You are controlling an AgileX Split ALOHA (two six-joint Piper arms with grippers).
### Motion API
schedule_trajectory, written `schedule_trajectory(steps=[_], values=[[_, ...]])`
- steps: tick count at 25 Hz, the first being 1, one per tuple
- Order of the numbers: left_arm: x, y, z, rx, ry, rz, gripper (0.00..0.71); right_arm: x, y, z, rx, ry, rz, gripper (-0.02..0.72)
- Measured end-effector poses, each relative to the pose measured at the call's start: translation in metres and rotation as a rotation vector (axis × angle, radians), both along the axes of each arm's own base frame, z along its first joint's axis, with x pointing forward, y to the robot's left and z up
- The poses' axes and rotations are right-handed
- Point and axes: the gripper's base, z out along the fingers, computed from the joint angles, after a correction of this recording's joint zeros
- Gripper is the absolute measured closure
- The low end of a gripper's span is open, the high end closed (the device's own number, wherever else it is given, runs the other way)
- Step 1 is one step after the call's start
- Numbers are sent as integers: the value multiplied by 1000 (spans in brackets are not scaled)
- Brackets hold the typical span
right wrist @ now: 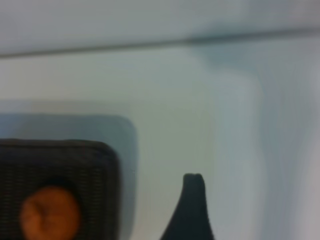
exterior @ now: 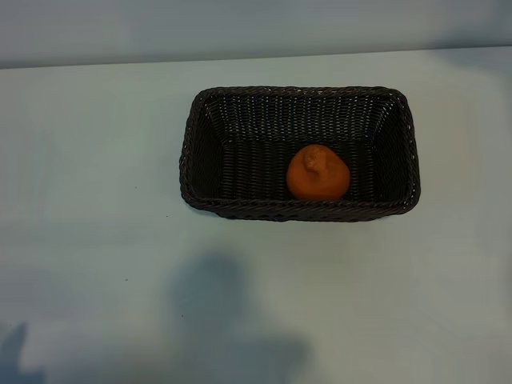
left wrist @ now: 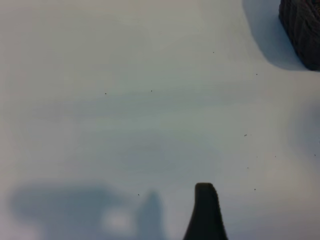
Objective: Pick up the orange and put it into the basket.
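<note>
The orange [exterior: 318, 173], stem bump up, lies inside the dark woven basket [exterior: 304, 210], right of its middle and against the near wall. Neither arm shows in the exterior view. In the left wrist view a corner of the basket [left wrist: 302, 25] shows far off. One dark finger [left wrist: 205, 212] of my left gripper hangs over bare table with nothing by it. The right wrist view shows the basket [right wrist: 60, 152] with the orange [right wrist: 50, 212] in it. One finger [right wrist: 192, 205] of my right gripper stands beside the basket, apart from it and holding nothing.
The basket stands on a plain white table [exterior: 96, 200] whose far edge meets a pale wall [exterior: 256, 28]. Soft arm shadows [exterior: 224, 312] fall on the table in front of the basket. Nothing else lies on the surface.
</note>
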Motion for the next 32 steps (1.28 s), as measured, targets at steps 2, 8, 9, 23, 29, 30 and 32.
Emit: schedule_trajectory(steps=[2,8,9,23,29,30,32], values=[[0,0,0,0,0,0,158,-35,16,27,-22,-96,31,106],[0,0,0,-1,0,1,158,-142,38,79,-83,-353,43,107],[0,0,0,-1,0,1,158,-164,40,85,-97,-399,31,107],[0,0,0,0,0,1,158,-326,53,8,-227,-549,-45,107],[0,0,0,0,0,1,158,-354,56,-50,-243,-614,-54,107],[0,0,0,0,0,1,158,-357,57,-59,-244,-625,-54,107],[0,0,0,0,0,1,158,-361,56,-74,-258,-630,-66,107]])
